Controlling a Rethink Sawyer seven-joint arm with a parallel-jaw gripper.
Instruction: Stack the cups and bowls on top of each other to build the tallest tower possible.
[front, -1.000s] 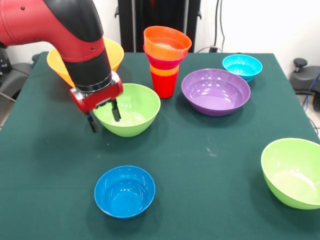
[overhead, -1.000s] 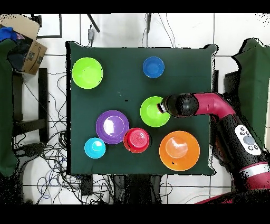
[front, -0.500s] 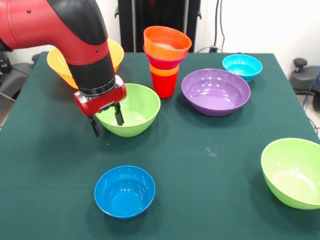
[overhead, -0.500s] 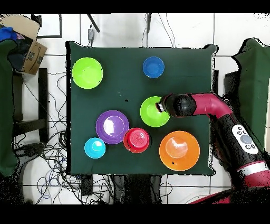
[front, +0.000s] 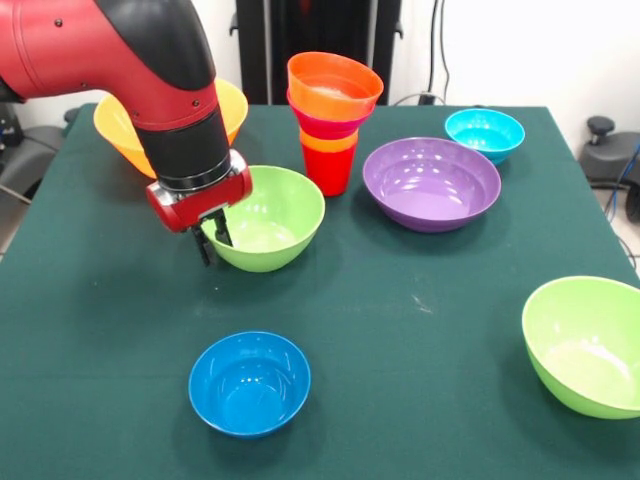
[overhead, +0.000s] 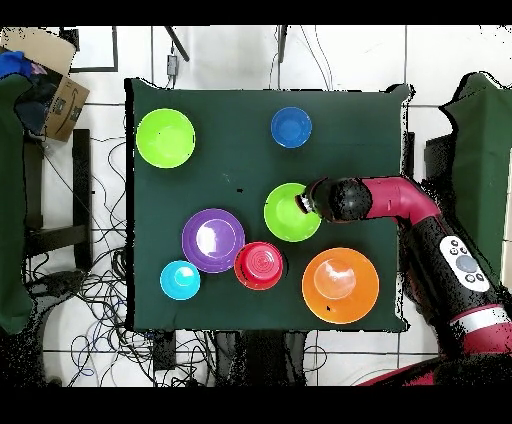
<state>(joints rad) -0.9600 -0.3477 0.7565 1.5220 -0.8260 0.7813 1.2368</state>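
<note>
Green cloth: one table (front: 420, 330), dark green, holds everything.
Gripper: one (front: 211, 236), red and black arm above it; fingers (front: 224, 229) pinching the rim of the nearer lime bowl, one inside, one outside.
Lime bowls: two. Pinched one (front: 268, 218) right at the fingers, resting on the cloth; second (front: 585, 345) well apart, at the picture's right edge in the front view.
Tower: one (front: 331, 118), beyond the pinched bowl from the fingers. Red cup at the base, orange band above it, pink bowl, orange bowl on top. Exact piece count inside cannot tell.
Yellow-orange bowl: one (front: 115, 125), large, behind the arm, partly hidden.
Purple bowl: one (front: 431, 182), wide, past the tower from the fingers, near it, not touching.
Light blue bowl: one (front: 484, 133), small, beyond the purple one, furthest from the fingers on that side.
Dark blue bowl: one (front: 249, 382), alone, near the fingers on the side away from the tower.
Overhead count: seven separate round items on the cloth, the tower showing as one red disc (overhead: 259, 265).
</note>
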